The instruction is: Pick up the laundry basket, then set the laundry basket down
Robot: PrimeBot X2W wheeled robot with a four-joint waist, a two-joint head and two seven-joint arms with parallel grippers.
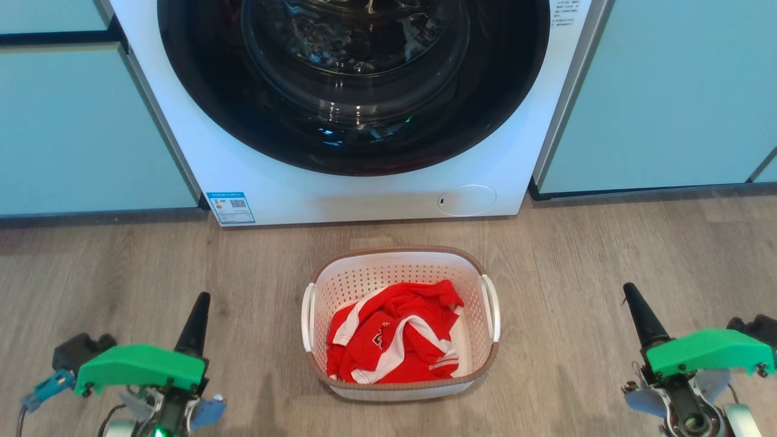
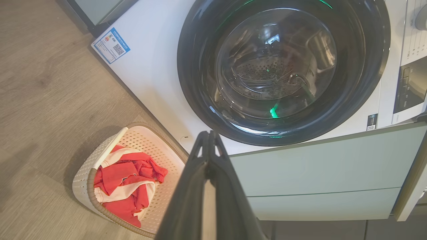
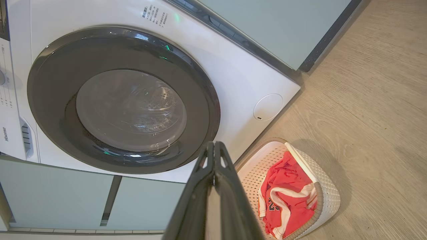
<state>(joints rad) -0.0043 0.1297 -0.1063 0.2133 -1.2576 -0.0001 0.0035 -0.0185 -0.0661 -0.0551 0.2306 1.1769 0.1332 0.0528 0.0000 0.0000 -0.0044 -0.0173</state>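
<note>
2 grippers sit low at either side in the head view, and the laundry basket [image 1: 397, 250] stands upright on the wood floor [image 1: 121, 273] between them, well apart from both. It rests just in front of the white washing machine [image 1: 364, 203], whose round dark door [image 1: 352, 91] is closed. The basket's 2 white handles are on its left and right sides, each facing 1 gripper. A red and white shirt [image 1: 394, 334] lies crumpled inside, below the brown rim.

The left gripper [image 1: 199, 303] has its 2 dark fingers pressed together into 1 point and holds nothing. The right gripper [image 1: 634, 303] is the same, clenched on empty air. Each wrist carries a bright green cover.

From the left wrist, the left gripper [image 2: 208, 135] shows its fingertips meeting, with the basket [image 2: 80, 186] and shirt [image 2: 123, 180] off to the lower left. From the right wrist, the right gripper [image 3: 213, 145] also shows its tips touching, with the basket [image 3: 328, 196] and shirt [image 3: 287, 196] to the lower right. Pale green cabinets [image 1: 668, 91] flank the machine on both sides.
</note>
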